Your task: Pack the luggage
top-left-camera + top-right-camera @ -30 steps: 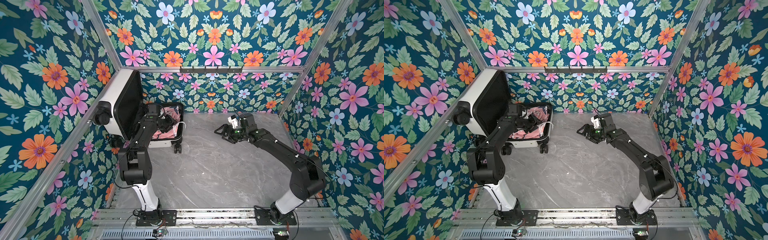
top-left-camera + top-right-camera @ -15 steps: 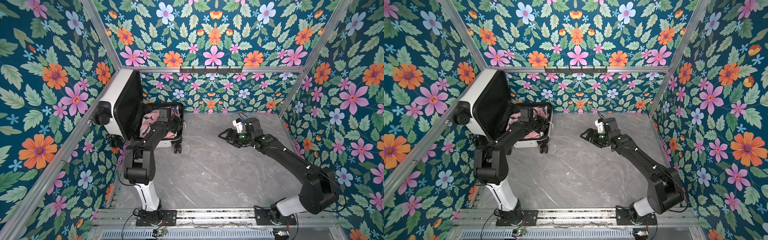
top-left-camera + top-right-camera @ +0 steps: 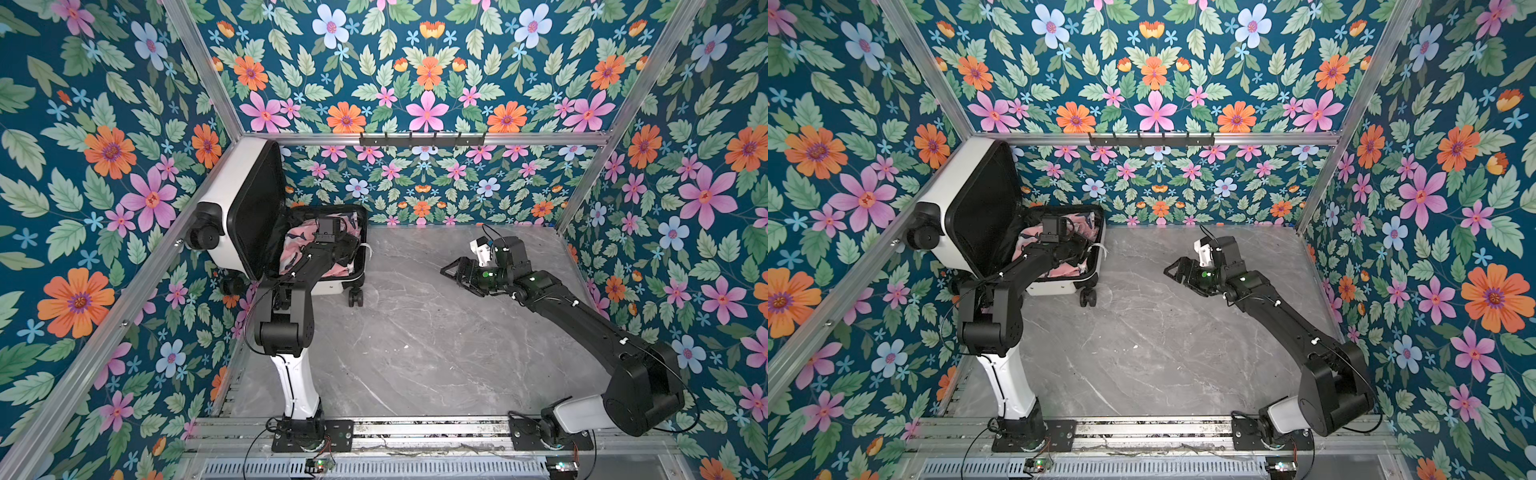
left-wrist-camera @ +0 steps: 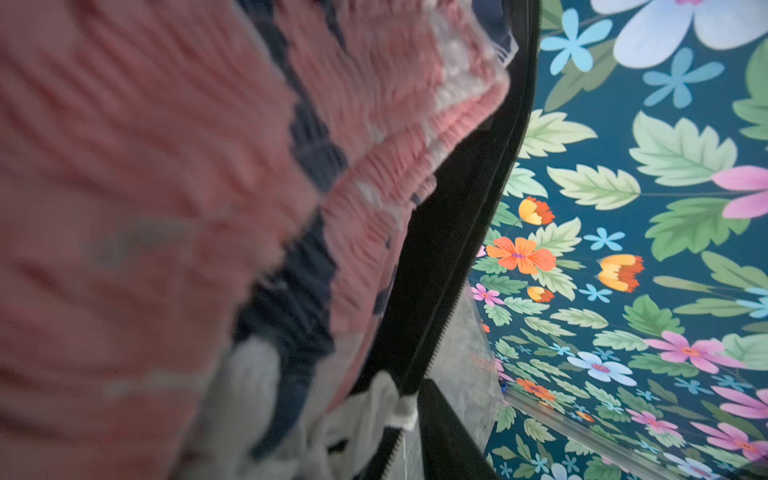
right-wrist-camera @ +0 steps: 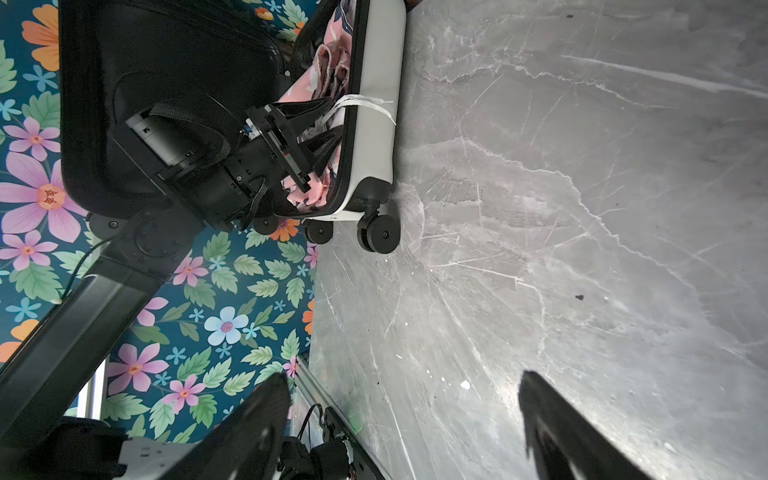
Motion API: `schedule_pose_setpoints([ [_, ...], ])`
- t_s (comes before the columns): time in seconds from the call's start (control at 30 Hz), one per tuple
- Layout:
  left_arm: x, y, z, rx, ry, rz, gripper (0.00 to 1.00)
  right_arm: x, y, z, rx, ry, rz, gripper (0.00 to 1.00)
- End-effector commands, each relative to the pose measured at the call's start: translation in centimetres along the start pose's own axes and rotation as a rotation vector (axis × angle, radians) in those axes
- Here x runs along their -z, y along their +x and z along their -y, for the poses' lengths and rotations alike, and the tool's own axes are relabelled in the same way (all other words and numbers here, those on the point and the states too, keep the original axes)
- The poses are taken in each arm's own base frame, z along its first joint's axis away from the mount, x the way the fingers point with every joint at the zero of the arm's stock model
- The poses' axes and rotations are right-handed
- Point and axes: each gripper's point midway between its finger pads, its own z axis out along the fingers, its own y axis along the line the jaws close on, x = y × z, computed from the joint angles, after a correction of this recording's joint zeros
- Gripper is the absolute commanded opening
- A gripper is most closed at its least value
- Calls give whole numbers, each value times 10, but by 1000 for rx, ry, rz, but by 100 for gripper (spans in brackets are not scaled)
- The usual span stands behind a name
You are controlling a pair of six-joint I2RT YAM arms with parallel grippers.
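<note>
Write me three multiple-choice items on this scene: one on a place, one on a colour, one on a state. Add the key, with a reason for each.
1. Where is the left pincer?
A. Inside the open luggage, at the pink clothing
B. Outside it, beside the wheels
C. On top of the raised lid

2. What colour is the luggage shell?
A. Red
B. White
C. Yellow

3. How does the right pincer stand?
A. Shut on a shirt
B. Shut and empty
C. Open and empty, over the tabletop

Key:
1 A: the right wrist view shows it reaching in among the clothing.
2 B: both top views show a white shell with black lining.
3 C: its jaws stand wide apart, with only tabletop between them.
</note>
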Motion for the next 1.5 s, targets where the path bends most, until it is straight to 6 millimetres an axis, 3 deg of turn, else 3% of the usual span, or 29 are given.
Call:
schedule_pose_setpoints([
  [0.0,-3,-13,18,-10,56,44,46,-1,-3,-5,9,-23,8,87],
  [0.2,-19,-21,26,12,89,37,44,-1,-1,-2,-7,-21,11,87],
  [0.33,-24,-18,31,23,126,13,22,1,-1,2,-8,-1,25,87],
  [0.4,-19,-20,33,33,150,16,14,2,0,4,-11,4,28,87],
  [0.6,6,-34,44,122,293,24,3,-1,4,10,-25,14,18,87],
  [0.83,36,-53,59,213,451,42,8,-7,5,11,-33,8,-7,87],
  [1.07,41,-64,36,409,562,56,10,-6,8,11,-33,5,-14,87],
  [1.37,67,-82,15,433,529,182,14,1,13,13,-31,12,-4,87],
  [1.47,66,-82,12,427,501,177,28,2,14,13,-34,11,-3,87],
])
